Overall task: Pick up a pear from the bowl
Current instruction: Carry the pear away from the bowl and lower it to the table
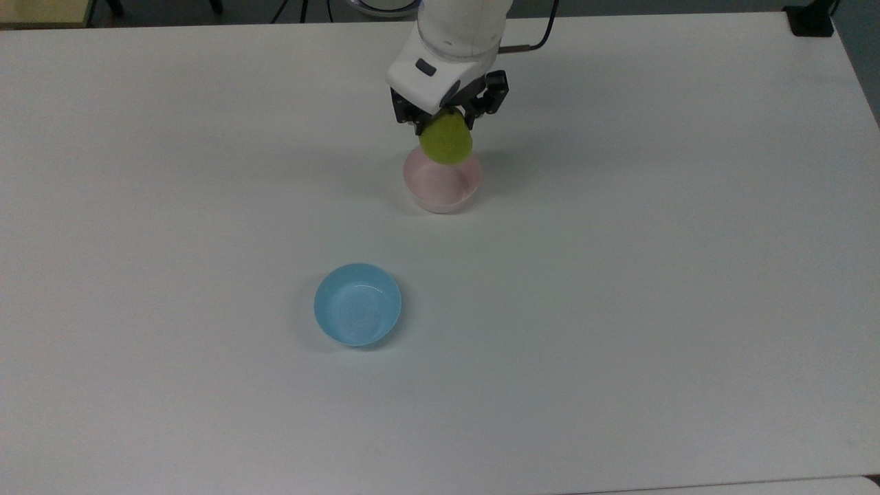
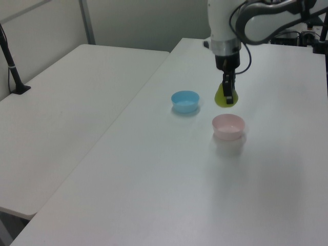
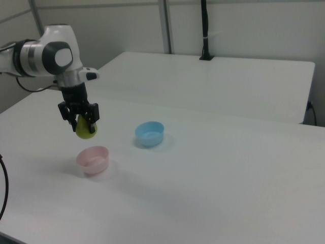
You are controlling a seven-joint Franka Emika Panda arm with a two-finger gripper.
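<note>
Two bowls sit on the counter (image 1: 619,309) in the top view; the end effector (image 1: 445,124) grips the pear (image 1: 445,141) over the pink bowl's (image 1: 441,184) far rim. In the left view the pear (image 2: 224,97) hangs clear above the bowl (image 2: 228,126), the light blue bowl (image 2: 185,101) nearby. The right view shows the same.

Your white Panda arm (image 2: 266,20) enters from the upper right of the left view and from the upper left of the right view, then bends so the wrist points straight down. The black two-finger gripper (image 1: 447,127) hangs at the top centre of the top view, fingers (image 3: 93,115) vertical and clamped on a small rounded yellow-green pear (image 1: 445,139) (held in the air, touching nothing else).
</note>
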